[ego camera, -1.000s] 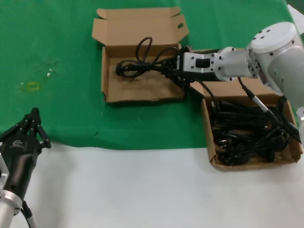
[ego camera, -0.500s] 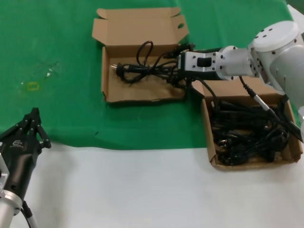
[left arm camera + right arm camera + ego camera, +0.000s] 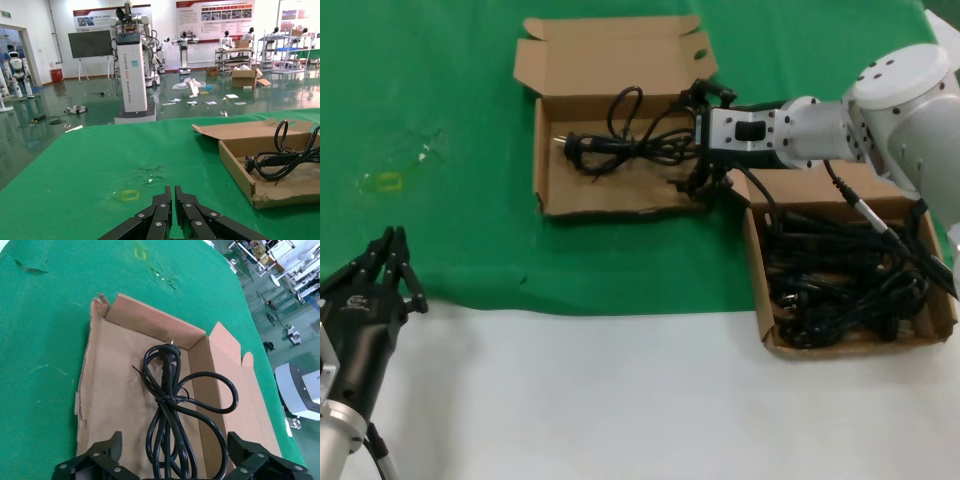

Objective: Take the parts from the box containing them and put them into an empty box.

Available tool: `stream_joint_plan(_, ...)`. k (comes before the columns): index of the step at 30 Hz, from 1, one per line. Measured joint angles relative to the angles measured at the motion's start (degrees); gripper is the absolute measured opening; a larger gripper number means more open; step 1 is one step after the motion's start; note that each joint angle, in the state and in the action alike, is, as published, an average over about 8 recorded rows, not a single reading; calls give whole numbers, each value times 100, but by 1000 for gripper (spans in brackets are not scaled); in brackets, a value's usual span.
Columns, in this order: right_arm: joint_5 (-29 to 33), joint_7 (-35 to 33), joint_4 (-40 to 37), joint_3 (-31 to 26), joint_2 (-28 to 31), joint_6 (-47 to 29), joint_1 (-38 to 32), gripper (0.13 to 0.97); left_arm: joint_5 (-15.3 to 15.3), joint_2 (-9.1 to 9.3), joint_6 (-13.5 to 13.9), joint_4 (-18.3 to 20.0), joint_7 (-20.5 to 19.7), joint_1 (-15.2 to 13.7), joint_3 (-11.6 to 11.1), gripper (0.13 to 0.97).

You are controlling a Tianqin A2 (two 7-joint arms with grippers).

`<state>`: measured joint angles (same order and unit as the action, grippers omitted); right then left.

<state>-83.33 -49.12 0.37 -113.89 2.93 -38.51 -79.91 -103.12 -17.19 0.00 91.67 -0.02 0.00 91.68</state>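
Since a second ago the right gripper (image 3: 703,137) has let go of the power cord (image 3: 625,143) and spread its fingers wide, and the cord now lies loose in the small box (image 3: 620,195), its plug toward the left wall and its loops toward the far right corner. That box sits on the green surface (image 3: 440,90), with the big box (image 3: 775,335) of remaining cords (image 3: 845,285) just to its right and nearer. The step in hand looks like the release and retreat: the open fingers straddle the cord's right end at the box's right wall, so lifting straight up before swinging back right should avoid snagging a loop or dragging the box. The left gripper (image 3: 172,212) waits at the near left, fingers closed and empty.
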Motion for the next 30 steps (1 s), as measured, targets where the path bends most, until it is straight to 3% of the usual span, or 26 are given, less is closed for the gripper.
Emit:
stream_joint_plan(4, 0, 0, 0, 0, 0, 0, 0, 662, 0, 0, 0, 0, 0, 0, 0, 169)
stream_joint_plan(12, -57, 136, 263, 64, 41, 109, 229, 835, 0, 0, 0, 0, 0, 0, 0, 229)
stream_joint_plan(16, -137, 335, 630, 153, 99, 265, 551, 873, 0, 0, 0, 0, 0, 0, 0, 265)
stream_joint_plan(21, -258, 639, 1189, 289, 186, 502, 1041, 936, 0, 0, 0, 0, 0, 0, 0, 370)
stream_joint_plan(24, -336, 832, 1549, 377, 242, 653, 1355, 943, 0, 0, 0, 0, 0, 0, 0, 433)
stream_joint_plan(28, -441, 1094, 2035, 495, 318, 859, 1781, 958, -1, 0, 0, 0, 0, 0, 0, 433)
stream_joint_plan(30, -494, 1224, 2277, 554, 356, 961, 1992, 966, -1, 0, 0, 0, 0, 0, 0, 490)
